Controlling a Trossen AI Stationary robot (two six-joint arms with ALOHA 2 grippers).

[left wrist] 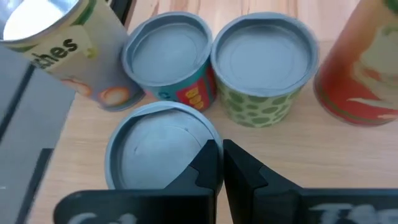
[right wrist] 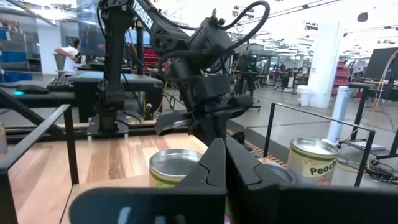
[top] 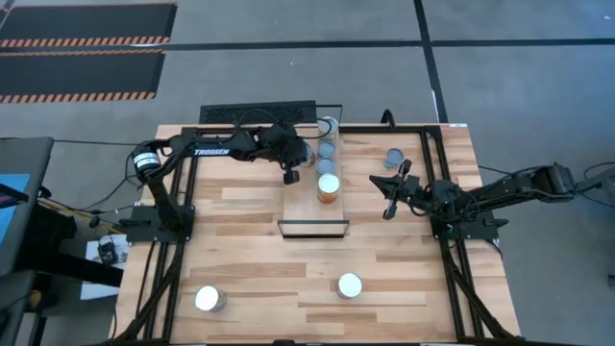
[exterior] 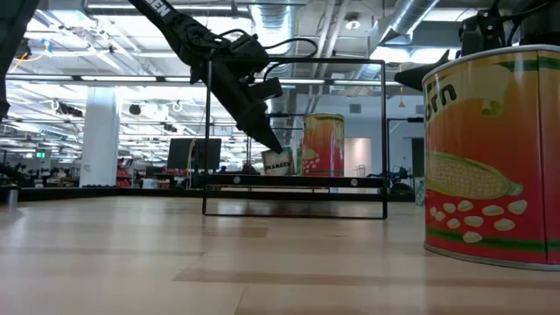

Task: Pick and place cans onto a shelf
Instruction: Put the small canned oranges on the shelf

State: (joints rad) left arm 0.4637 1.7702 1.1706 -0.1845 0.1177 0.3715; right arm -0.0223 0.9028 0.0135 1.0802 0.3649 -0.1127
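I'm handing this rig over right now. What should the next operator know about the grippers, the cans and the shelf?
Left gripper: fingers shut, empty, over the shelf beside the row of cans.
Right gripper: fingers shut, empty, right of the shelf.
Done: a row of cans stands at the shelf's far end, the nearest an orange-sided can; the left wrist view shows them packed close.
Left: three cans on the tabletop: one far right, one near centre, one near left. The shelf's near end is bare.
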